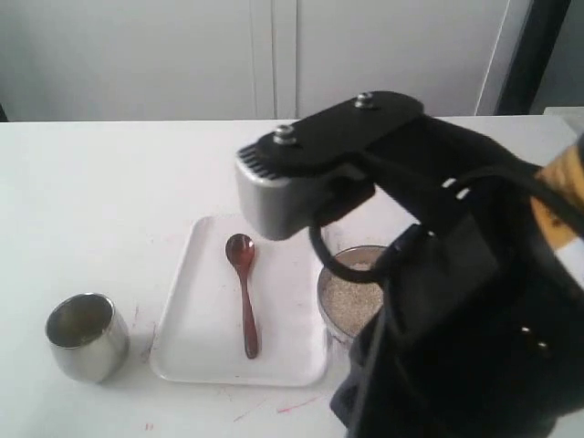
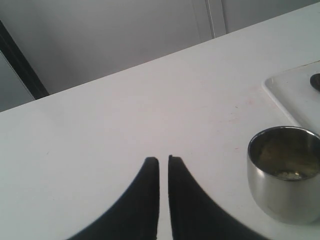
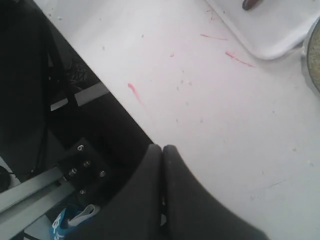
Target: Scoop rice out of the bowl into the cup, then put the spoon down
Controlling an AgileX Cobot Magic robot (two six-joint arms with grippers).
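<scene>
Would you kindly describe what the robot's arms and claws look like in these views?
The right arm is bulky and black, with a silver-grey housing under a black plate carrying two bolts, a looping black cable and a yellow band. The left claw and right claw are smooth, black, curved and tapering.

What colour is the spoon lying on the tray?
The spoon is dark reddish-brown; the exterior view shows it best.

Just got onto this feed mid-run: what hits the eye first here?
The right arm looms black across the exterior view's lower right, hiding part of the bowl of rice. The spoon lies free on the white tray at centre. The cup stands alone on the left.
</scene>
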